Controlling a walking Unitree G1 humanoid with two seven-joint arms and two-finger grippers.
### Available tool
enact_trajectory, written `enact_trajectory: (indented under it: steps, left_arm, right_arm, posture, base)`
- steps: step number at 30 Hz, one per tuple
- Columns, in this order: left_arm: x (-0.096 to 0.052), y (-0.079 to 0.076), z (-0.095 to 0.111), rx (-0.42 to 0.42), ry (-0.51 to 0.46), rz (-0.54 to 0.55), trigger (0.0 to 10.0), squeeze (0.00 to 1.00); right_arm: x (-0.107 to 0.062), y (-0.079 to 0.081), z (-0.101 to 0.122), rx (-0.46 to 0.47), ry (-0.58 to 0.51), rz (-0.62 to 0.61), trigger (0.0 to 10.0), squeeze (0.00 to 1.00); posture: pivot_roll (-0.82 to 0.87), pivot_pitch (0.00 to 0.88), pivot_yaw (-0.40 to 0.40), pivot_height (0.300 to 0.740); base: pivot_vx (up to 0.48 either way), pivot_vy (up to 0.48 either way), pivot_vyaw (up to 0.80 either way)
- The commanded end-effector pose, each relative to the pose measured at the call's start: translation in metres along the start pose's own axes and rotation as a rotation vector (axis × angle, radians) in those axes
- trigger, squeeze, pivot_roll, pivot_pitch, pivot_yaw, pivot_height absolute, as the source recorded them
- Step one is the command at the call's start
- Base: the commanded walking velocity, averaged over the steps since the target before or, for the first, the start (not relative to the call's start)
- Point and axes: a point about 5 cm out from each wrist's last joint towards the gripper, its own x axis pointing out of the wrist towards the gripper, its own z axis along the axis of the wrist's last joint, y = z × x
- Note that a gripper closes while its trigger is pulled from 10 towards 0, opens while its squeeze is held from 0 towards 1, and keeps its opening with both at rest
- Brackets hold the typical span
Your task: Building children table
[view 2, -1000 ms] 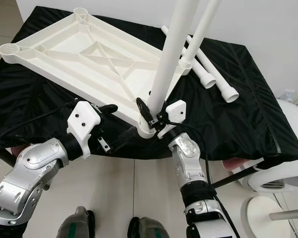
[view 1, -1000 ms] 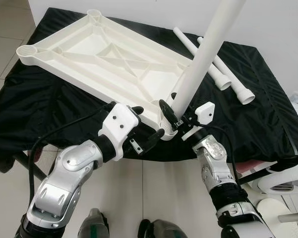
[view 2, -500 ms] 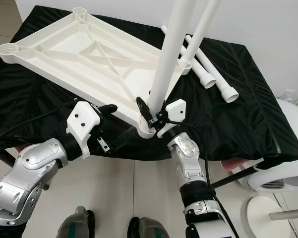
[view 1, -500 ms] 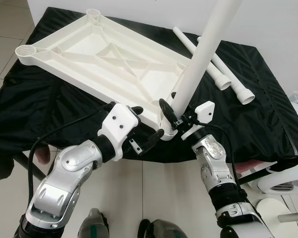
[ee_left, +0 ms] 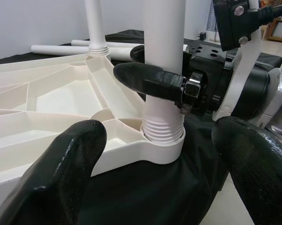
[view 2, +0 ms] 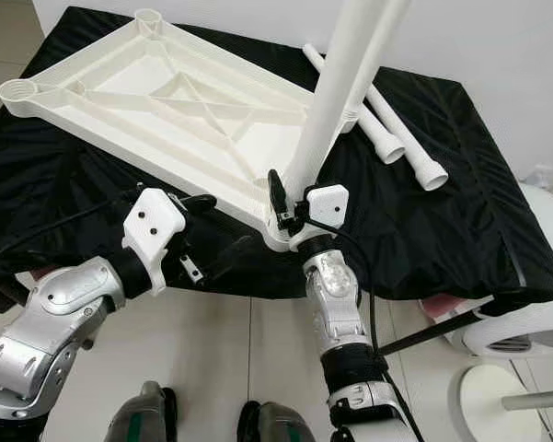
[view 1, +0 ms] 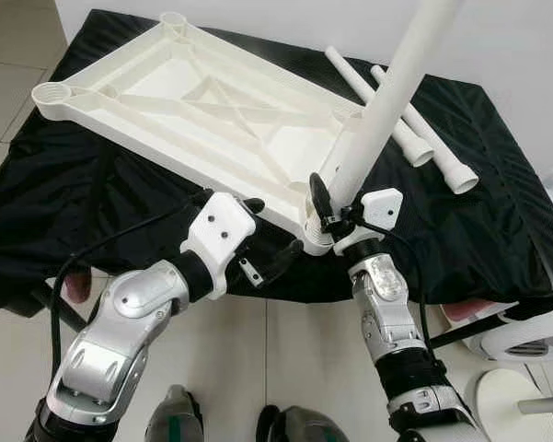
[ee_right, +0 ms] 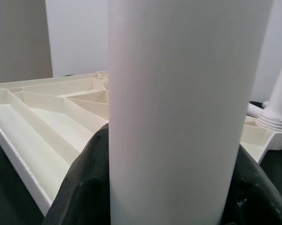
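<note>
A white plastic tabletop [view 1: 193,110] lies upside down on the black-covered table [view 1: 497,230]. One white leg [view 1: 377,129] stands in the tabletop's near right corner socket [view 1: 317,241], and my right gripper [view 1: 327,207] is shut on it just above its threaded end [ee_left: 163,129]. A second leg [view 2: 373,55] stands in the far right corner socket. My left gripper [view 1: 271,230] is open at the tabletop's near edge, just left of that near socket, with its fingers [ee_left: 61,164] apart and touching nothing.
Two loose white legs [view 1: 414,120] lie on the cloth at the back right. A white stool [view 1: 534,331] stands low on the right. My feet [view 1: 179,419] are on the tiled floor by the table's front edge.
The right wrist has turned on the leg and its forearm has swung left under the socket. The held leg leans a little more to the right. The left gripper has stayed put.
</note>
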Motion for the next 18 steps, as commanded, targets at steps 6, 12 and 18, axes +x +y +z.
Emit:
enact_trajectory:
  steps: [6,12,18]
  left_arm:
    - [-0.002,-0.003,0.003,-0.011,-0.016,0.003,10.0,0.0]
    - [-0.002,-0.003,0.004,-0.011,-0.016,0.002,10.0,0.0]
    - [-0.002,-0.003,0.004,-0.011,-0.016,0.002,10.0,0.0]
  right_arm:
    - [-0.022,-0.01,-0.028,0.009,0.167,-0.175,10.0,0.0]
    - [-0.024,-0.009,-0.025,-0.003,0.174,-0.259,10.0,0.0]
    - [-0.023,-0.007,-0.02,-0.032,0.15,-0.262,10.0,0.0]
  posture:
    - [0.14,0.144,-0.139,0.74]
    - [0.14,0.145,-0.138,0.74]
    - [0.14,0.143,-0.138,0.74]
  base:
    - [0.0,0.0,0.0]
    - [0.0,0.0,0.0]
    - [0.0,0.0,0.0]
